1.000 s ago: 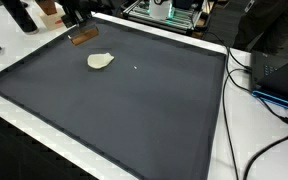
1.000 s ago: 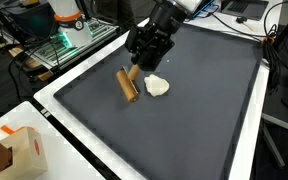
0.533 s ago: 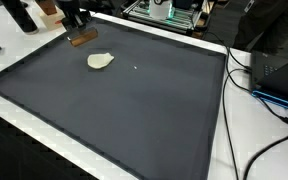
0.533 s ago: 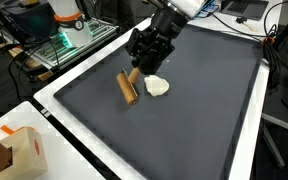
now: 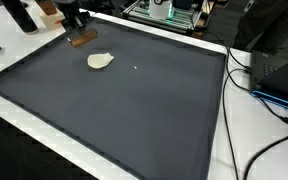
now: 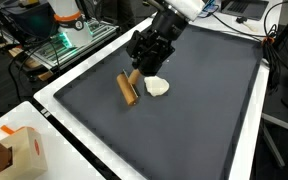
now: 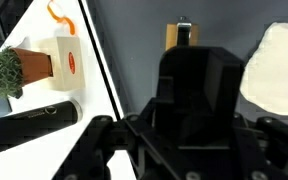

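Jaws hold wooden stick (image 6: 130, 90) beside pale lump (image 6: 158, 87); wrist view hides how far they're open.

Arm (image 6: 187, 8) extends from the top edge, wrist tilted — gripper (image 6: 141, 66) angled downward and low. Its black housing fills the wrist view; jaw opening cannot be read.

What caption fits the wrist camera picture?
Gripper holding a brown stick, beside a pale lump, on a dark mat.
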{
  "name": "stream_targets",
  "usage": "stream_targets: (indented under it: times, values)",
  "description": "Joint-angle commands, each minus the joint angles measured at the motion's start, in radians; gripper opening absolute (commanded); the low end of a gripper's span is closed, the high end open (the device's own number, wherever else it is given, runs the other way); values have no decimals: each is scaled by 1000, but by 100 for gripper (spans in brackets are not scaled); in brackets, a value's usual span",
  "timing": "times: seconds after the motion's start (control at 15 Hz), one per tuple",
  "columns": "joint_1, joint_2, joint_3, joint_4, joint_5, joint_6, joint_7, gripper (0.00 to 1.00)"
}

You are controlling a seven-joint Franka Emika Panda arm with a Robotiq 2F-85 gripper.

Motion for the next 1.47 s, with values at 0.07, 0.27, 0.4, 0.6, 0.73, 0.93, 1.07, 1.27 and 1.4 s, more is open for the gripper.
stream_targets:
  times: [0.07,0.27,0.4,0.6,0.73,0.93,1.07,1.27,1.4]
  values:
    - [10,2,-9,18,-15,-38,-50,24]
    - [9,-2,-8,18,-14,-41,-83,24]
    - [8,-5,-7,18,-13,-43,-113,24]
    - [5,-11,-2,19,-12,-41,-168,24]
    - [2,-18,1,19,-12,-36,-208,24]
    - [-2,-28,8,19,-13,-30,-284,24]
    - [-9,-40,16,14,-5,-14,-349,24]
    - [-15,-62,27,4,-1,-3,-434,24]
    - [-21,-80,34,-3,7,9,-489,24]
